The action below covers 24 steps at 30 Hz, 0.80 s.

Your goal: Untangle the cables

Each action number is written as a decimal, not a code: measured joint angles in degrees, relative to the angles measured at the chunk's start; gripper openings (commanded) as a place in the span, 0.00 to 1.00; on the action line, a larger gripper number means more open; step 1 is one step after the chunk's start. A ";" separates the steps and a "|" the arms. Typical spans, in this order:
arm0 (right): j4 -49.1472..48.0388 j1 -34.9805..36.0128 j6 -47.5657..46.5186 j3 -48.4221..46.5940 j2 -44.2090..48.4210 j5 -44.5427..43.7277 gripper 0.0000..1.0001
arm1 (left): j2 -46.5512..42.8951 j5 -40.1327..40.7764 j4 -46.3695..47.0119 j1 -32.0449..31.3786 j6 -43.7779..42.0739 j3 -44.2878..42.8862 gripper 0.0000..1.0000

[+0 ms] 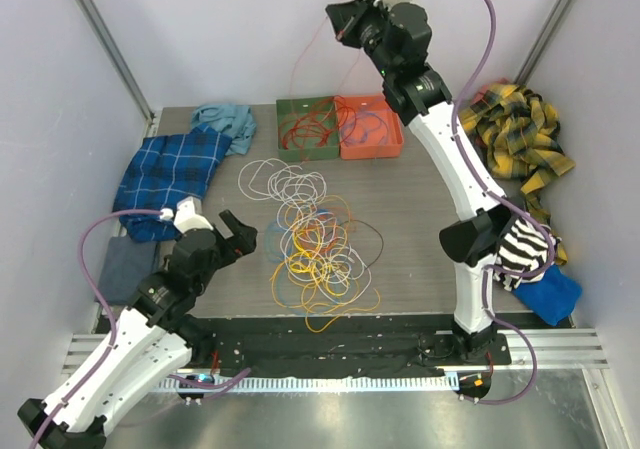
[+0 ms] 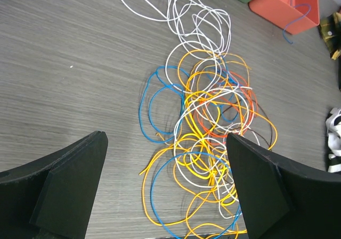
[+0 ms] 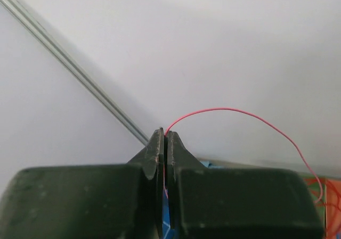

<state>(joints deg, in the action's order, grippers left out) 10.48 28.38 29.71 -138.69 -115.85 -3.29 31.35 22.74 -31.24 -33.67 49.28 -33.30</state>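
My right gripper (image 3: 165, 135) pinched a thin red wire (image 3: 240, 111) high above the orange tray (image 1: 372, 152), its far end hard to trace. My left gripper (image 2: 165, 138) stood spread wide beside the cables (image 2: 208, 122), heaped near that tray, their crossings impossible to follow.

left wrist: tangle of thin yellow, white, blue, orange cables (image 2: 205, 143) cut off at bottom edge | orange plastic tray (image 2: 287, 9) cropped at top edge | right wrist: thin red wire (image 3: 240, 112) far end too faint to follow
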 measured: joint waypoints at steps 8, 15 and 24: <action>-8.07 -1.81 1.68 -4.02 -5.11 2.14 0.01 | -0.24 -1.46 1.01 0.00 0.17 3.15 1.00; -12.66 -1.88 2.19 -3.63 -8.55 4.24 0.01 | 1.92 -2.82 1.97 0.00 0.28 4.02 1.00; -13.31 -1.20 -0.66 6.14 -4.79 3.19 0.01 | 1.66 -4.20 2.32 0.00 0.55 4.13 1.00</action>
<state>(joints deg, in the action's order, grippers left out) -2.83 27.18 29.06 -132.55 -120.64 -0.10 33.01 18.55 -28.93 -33.67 49.82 -29.17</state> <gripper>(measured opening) 0.033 0.996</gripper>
